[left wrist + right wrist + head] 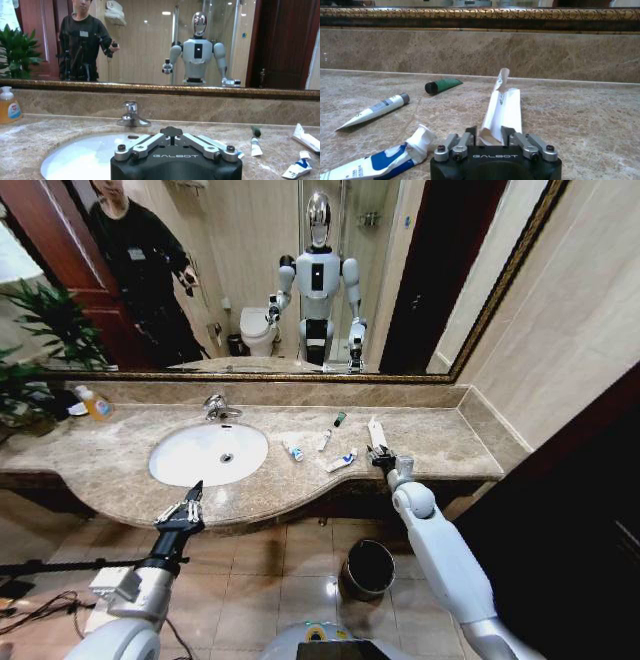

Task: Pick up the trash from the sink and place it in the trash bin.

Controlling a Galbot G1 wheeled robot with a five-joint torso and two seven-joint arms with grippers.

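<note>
While the right gripper (pixel 490 139) has its fingers narrowed around the near end of the long white packet (pixel 503 110) lying on the counter ahead, that packet looks light, flimsy (likely to bend). Below and behind the gripper, the trash bin (pixel 369 568) seems empty. Left gripper (pixel 181 510) hovers before the sink (pixel 176 457), fully shut.

- We see even, warm indoor light from above; a ceiling lamp shows as a bright spot in the mirror (pixel 165 45).
- Glare marks the floor tiles (pixel 330 585) beside the trash bin (pixel 368 568).
- Head view lines bow outward at the edges.
- The right gripper (pixel 490 137) looks slightly soft up close.
</note>
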